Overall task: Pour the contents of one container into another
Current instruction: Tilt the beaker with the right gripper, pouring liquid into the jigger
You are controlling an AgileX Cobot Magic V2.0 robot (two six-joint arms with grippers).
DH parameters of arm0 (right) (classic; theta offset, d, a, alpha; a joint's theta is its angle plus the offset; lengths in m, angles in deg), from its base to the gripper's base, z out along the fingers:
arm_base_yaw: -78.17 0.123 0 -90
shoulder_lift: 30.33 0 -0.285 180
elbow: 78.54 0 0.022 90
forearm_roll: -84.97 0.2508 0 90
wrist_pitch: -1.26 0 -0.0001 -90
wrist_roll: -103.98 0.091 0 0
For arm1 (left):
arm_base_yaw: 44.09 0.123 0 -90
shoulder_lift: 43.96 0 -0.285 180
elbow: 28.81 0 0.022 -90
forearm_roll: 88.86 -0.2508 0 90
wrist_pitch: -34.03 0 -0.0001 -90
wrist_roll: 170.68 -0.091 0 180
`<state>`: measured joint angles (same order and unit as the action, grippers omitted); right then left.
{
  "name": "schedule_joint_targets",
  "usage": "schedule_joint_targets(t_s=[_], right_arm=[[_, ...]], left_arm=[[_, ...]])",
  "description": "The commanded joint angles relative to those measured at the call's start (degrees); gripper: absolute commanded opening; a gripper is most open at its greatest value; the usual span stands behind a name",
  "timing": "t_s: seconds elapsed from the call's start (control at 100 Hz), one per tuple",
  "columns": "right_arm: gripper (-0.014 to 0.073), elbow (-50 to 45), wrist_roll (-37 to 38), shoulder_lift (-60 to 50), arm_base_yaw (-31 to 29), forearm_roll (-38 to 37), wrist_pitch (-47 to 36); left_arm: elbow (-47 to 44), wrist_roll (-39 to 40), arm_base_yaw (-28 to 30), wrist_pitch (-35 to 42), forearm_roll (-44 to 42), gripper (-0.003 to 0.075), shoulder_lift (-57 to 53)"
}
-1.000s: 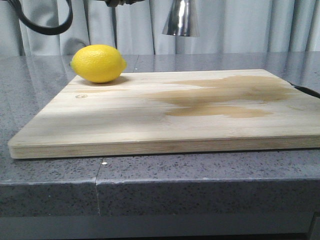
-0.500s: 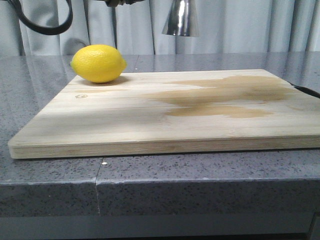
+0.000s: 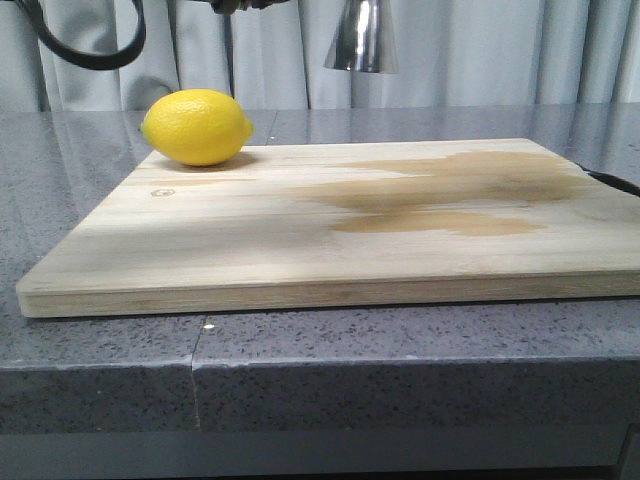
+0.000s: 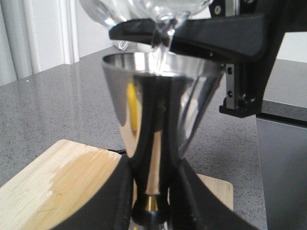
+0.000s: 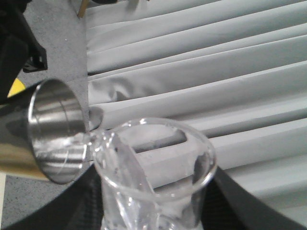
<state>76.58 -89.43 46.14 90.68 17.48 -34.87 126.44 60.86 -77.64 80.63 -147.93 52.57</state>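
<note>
High above the cutting board (image 3: pixel 330 225), at about twelve o'clock in the front view, only the lower cone of the steel jigger (image 3: pixel 361 40) is seen, lifted well clear of the wood. The pour itself is judged to be the step in hand: in the left wrist view the glass beaker (image 4: pixel 144 12) is tipped over the jigger (image 4: pixel 160 110), its lip just above the open mouth, and a thin clear stream appears to run down into the cup. In the right wrist view the beaker (image 5: pixel 153 177) is seen from behind its rim, with the jigger (image 5: pixel 55 132) at about nine o'clock, its mouth close against the lip. The next move is judged to call for a steady tilt held over the mouth, then a gentle righting of the beaker so that nothing is dripped onto the board. The left claw (image 4: pixel 151 201) is closed narrowly on the jigger's waist, near the gold band. The right claw (image 5: pixel 153 218) is set wider, its dark fingers pressed on either side of the beaker's body. A lemon (image 3: pixel 196 126) lies at the board's ten o'clock corner, well apart from the pour.
</note>
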Motion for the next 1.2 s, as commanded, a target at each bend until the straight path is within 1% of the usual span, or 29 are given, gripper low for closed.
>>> schedule_joint_targets(t_s=[0.0, 0.13, 0.47, 0.61, 1.19], right_arm=[[0.0255, 2.2, -1.0, -1.8, 0.1, 2.3, -2.2], [0.0255, 2.2, -3.4, -1.8, 0.1, 2.3, -2.2], [0.0255, 2.2, -4.1, -1.8, 0.1, 1.9, -2.3], [0.0255, 2.2, -6.2, -1.8, 0.1, 1.6, -2.3], [0.0255, 2.2, -6.3, -1.8, 0.1, 1.6, -2.5]], left_arm=[[1.7, 0.3, -0.2, 3.5, 2.9, -0.0019, -2.4], [1.7, 0.3, -0.2, 3.5, 2.9, -0.0019, -2.4], [1.7, 0.3, -0.2, 3.5, 2.9, -0.0019, -2.4], [1.7, 0.3, -0.2, 3.5, 2.9, -0.0019, -2.4], [1.7, 0.3, -0.2, 3.5, 2.9, -0.0019, -2.4]])
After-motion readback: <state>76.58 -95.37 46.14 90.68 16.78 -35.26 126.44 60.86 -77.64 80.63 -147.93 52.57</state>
